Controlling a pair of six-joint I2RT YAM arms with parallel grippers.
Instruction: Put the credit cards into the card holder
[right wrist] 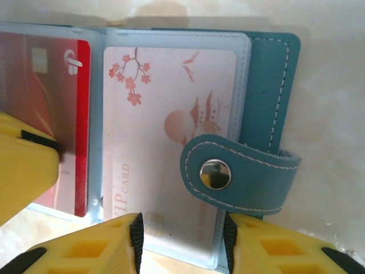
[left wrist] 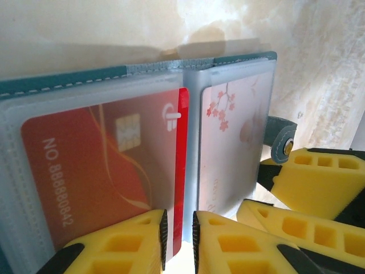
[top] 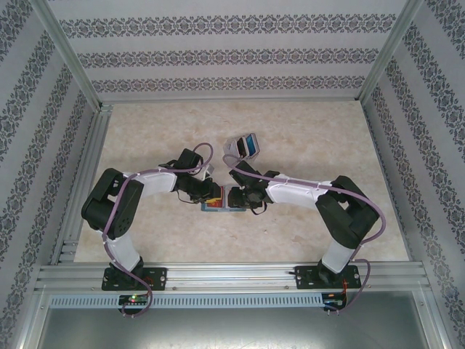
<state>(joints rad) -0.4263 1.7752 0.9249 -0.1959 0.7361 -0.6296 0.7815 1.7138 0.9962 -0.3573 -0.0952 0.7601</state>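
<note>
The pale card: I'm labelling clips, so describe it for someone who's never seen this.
On the table lies the open teal card holder. In its clear sleeve under the snap strap sits the pale card; unlike the red card beside it, it bears pink blossoms.

Teal card holder [right wrist: 268, 85] lies open and flat on the counter before me. Red chip card [left wrist: 97, 165] sits in the left clear sleeve, inner edge protruding. Pale blossom VIP card [right wrist: 165, 114] sits in the right sleeve. Snap strap [right wrist: 245, 171] is folded inward.
</note>
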